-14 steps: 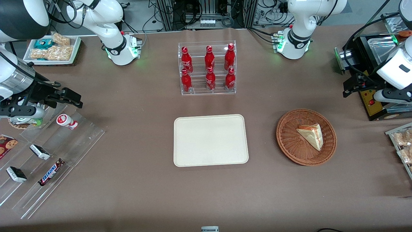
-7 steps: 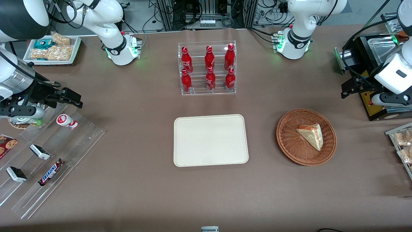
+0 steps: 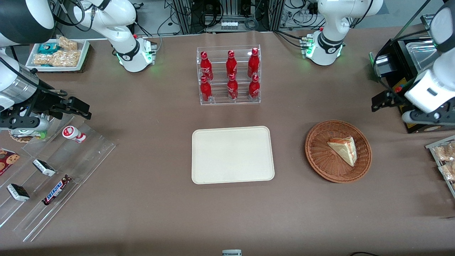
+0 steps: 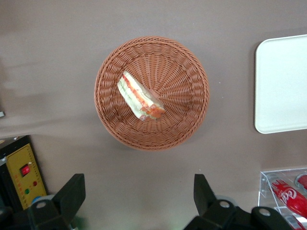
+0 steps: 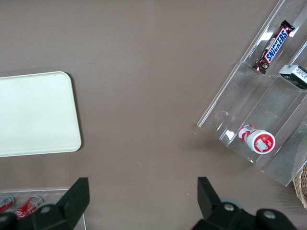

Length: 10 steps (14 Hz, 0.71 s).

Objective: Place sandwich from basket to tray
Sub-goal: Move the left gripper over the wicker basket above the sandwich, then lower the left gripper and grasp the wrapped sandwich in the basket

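Note:
The sandwich [image 3: 344, 149], a pale wedge with red and orange filling on its edge, lies in the round wicker basket [image 3: 318, 158], toward the working arm's end of the table. The cream tray [image 3: 233, 154] lies empty beside the basket at mid-table. My left gripper [image 3: 383, 101] hangs high above the table, farther from the front camera than the basket and off toward the working arm's end. In the left wrist view its gripper [image 4: 136, 194] is open and empty, looking down on the sandwich [image 4: 139, 98], the basket [image 4: 189, 96] and a tray corner [image 4: 283, 86].
A clear rack of red bottles [image 3: 229, 76] stands farther from the camera than the tray. A black box with a yellow panel [image 3: 412, 119] sits close to my gripper. A tray of bagged snacks [image 3: 444, 160] lies at the working arm's table end. Stepped acrylic racks [image 3: 53, 170] lie at the parked arm's end.
My left gripper has moved a little toward the basket and nearer the front camera. The sandwich, basket and tray have not moved.

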Each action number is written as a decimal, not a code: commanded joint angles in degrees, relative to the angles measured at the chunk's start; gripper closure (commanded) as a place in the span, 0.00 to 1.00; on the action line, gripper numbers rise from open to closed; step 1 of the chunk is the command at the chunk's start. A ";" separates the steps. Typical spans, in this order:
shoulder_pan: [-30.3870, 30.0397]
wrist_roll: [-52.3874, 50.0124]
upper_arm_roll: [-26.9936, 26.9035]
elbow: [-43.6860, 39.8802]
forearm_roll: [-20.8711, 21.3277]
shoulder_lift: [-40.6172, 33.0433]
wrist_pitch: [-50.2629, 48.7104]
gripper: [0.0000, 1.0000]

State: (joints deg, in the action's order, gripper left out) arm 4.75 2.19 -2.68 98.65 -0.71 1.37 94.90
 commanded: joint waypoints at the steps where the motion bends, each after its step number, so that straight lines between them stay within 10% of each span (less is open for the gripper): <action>1: -0.53 -0.70 0.21 4.08 0.18 2.85 6.58 0.00; 10: -0.71 -17.51 -0.14 22.29 2.73 5.84 32.54 0.00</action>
State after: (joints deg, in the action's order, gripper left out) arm 4.54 -6.60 -3.26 119.06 0.94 8.62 125.89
